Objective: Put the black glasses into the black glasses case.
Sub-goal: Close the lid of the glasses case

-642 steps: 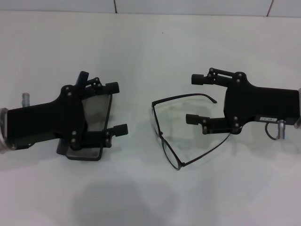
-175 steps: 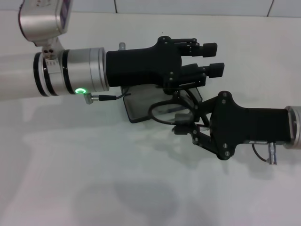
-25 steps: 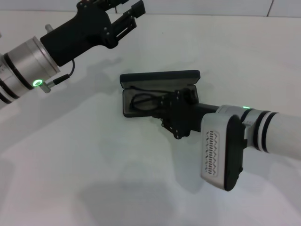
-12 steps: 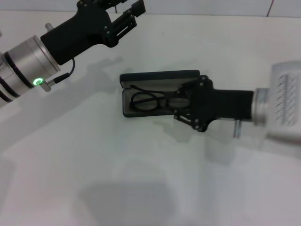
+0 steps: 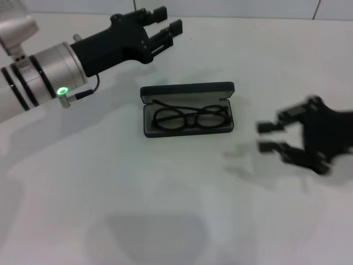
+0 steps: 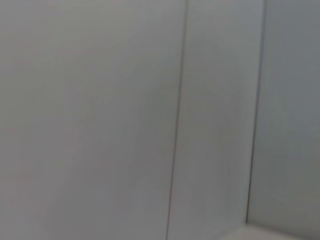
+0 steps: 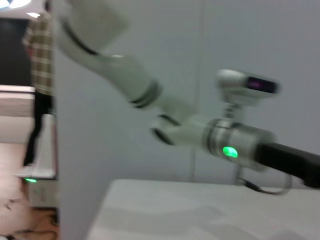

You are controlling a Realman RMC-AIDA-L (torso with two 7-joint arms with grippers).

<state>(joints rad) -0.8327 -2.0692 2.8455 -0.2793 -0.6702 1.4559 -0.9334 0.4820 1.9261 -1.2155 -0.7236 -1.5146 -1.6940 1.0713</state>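
Glasses [image 5: 190,118] lie inside the open case [image 5: 188,128], in the middle of the white table [image 5: 138,210]. Their long side runs left to right, the same way as the case. The two round lenses sit side by side, and a thin arm slants across the back of the tray.

Nearest of all, on the right, the right gripper [image 5: 268,137] hangs above the table, well apart from the case. It points left toward the case. Its fingers are nearly closed and hold nothing. It looks smeared, so its shape is hard to make out, and its arm is cut off at the edge.

The case lid [image 5: 187,90] stands up along the far side.

Farther back on the left, the left gripper [image 5: 170,19] points right. Its fingers have a small gap between them and hold nothing.

The left wrist view shows only a plain wall.
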